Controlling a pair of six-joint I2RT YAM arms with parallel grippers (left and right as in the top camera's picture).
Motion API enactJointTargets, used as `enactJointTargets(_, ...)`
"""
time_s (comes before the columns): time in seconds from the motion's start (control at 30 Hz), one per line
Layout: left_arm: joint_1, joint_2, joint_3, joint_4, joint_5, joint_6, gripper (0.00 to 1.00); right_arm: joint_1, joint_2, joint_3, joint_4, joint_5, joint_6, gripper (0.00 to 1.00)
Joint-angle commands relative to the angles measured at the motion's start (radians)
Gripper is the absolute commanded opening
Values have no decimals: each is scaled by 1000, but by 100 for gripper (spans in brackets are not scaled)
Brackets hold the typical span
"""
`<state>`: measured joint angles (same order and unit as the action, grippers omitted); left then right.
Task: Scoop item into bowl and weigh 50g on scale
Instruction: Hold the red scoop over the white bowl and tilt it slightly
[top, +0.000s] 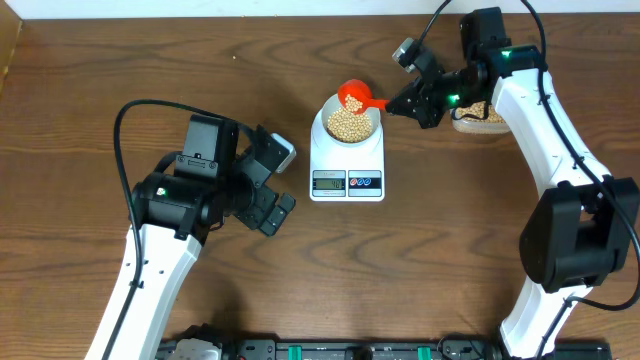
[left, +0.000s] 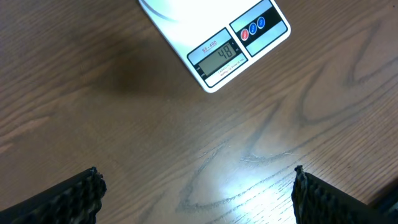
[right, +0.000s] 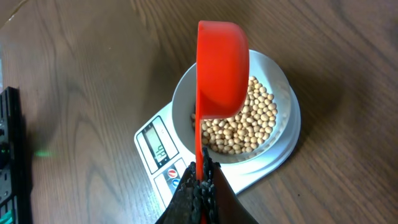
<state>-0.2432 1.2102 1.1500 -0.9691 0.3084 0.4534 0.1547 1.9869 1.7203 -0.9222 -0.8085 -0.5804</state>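
brown wood table (top: 120, 60), white scale (top: 346, 182) in the middle with the bowl (right: 180, 102) sitting on it and the beans (right: 249, 124) heaped inside. right gripper (right: 200, 186) is clamped tight on the red scoop (right: 222, 68), handle running back toward that arm, cup tipped directly over the bowl, so any top-up should drop straight in. left gripper (left: 198, 193) hangs wide open and empty near the scale's left side.

The desk (top: 80, 80) has a dark brown wood-grain top that fills nearly every view, its grain running in long wavy streaks. Beyond the desk's far edge lies a pale, cream-coloured strip (top: 200, 8), and the same pale tone shows past the far left corner; whether it is wall or floor cannot be told. Light from above leaves a soft white glare (left: 264, 155) on the desk in the left wrist view.
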Motion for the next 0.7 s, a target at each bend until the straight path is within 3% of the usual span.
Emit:
enactJointTargets(0.0, 0, 5, 2, -2, -4, 17, 98, 5, -37, 21, 0, -28, -11, 1)
enactJointTargets(0.1, 0, 5, 2, -2, -4, 17, 98, 13, -39, 21, -30, -78, -113, 1)
enactJointTargets(0.67, 0, 5, 2, -2, -4, 17, 98, 17, -39, 21, -9, -13, -63, 1)
